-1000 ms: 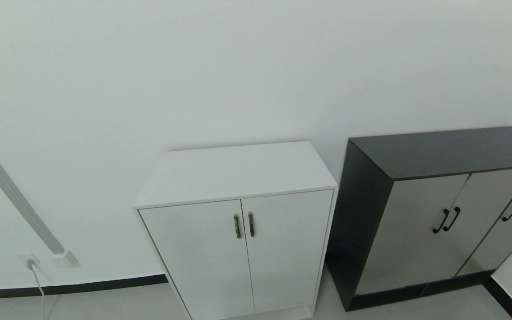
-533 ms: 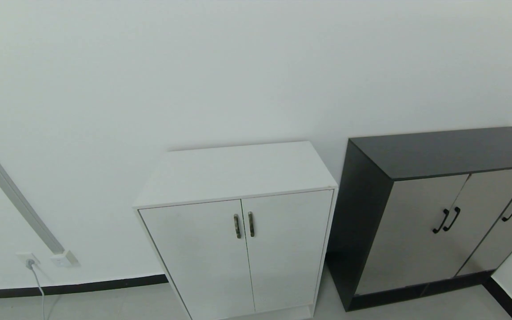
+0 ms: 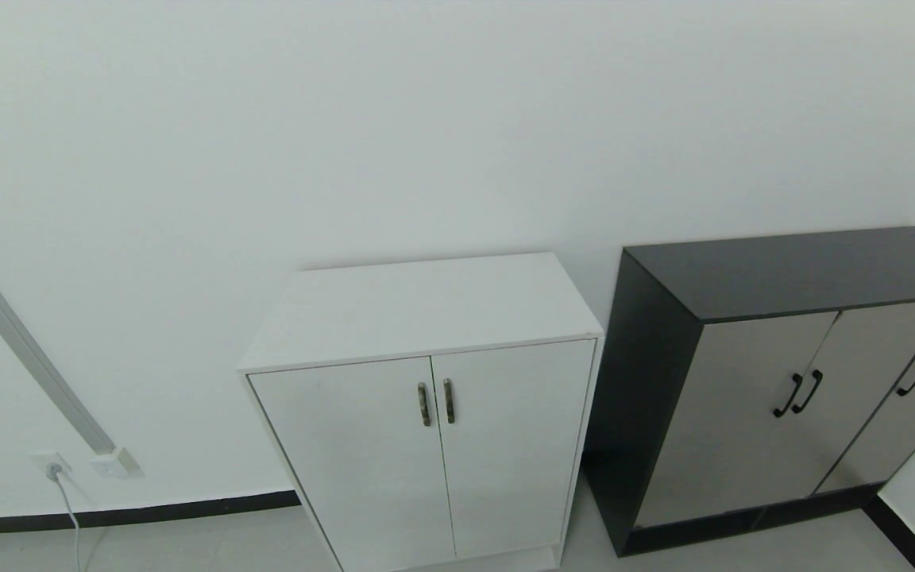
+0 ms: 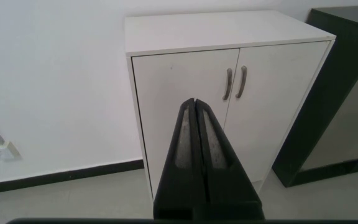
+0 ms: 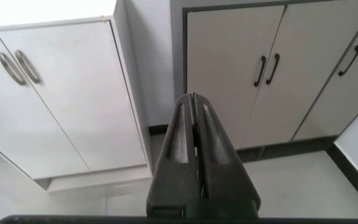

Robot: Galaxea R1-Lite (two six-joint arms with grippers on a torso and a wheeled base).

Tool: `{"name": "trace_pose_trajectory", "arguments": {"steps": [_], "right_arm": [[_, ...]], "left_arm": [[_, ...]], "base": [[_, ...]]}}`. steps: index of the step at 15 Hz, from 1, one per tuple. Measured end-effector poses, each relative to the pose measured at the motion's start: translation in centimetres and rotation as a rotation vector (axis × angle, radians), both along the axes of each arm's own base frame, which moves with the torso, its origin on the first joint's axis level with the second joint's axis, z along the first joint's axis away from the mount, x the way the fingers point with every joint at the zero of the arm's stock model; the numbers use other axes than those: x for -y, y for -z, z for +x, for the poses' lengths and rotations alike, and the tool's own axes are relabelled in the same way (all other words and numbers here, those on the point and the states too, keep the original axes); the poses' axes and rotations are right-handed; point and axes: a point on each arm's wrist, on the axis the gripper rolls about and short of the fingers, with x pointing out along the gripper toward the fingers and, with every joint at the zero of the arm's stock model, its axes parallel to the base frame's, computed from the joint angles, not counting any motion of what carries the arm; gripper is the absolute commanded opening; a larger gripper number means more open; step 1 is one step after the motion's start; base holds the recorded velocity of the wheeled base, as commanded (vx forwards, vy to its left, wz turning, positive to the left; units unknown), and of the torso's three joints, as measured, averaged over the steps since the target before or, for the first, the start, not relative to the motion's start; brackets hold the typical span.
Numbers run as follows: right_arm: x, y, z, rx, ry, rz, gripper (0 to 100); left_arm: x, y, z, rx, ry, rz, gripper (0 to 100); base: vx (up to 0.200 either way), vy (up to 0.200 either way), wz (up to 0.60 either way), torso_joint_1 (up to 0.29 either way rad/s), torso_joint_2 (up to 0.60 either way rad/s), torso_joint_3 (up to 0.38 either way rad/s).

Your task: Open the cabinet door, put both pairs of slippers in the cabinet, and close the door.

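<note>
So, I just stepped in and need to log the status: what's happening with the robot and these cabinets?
The robot faces a white cabinet whose two doors are shut, its handles untouched. The left gripper and the right gripper both hang short of the cabinets, jaws shut, holding nothing. A dark cabinet with grey doors stands beside the white one, also shut. Opening the door, the first step, is not yet done.

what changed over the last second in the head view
Nothing visibly changed. The white cabinet and the dark cabinet beside it stand where they were, both closed as before.
</note>
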Motion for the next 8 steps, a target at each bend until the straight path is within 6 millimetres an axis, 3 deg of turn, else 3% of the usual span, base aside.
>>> {"name": "trace_pose_trajectory", "arguments": {"steps": [8], "right_arm": [[0.17,0.04,-0.34,0.048,0.027,0.046,0]], "left_arm": [[0.00,0.00,0.00,0.000,0.000,0.002,0]], "base": [[0.000,0.000,0.00,0.000,0.00,0.000]]}}
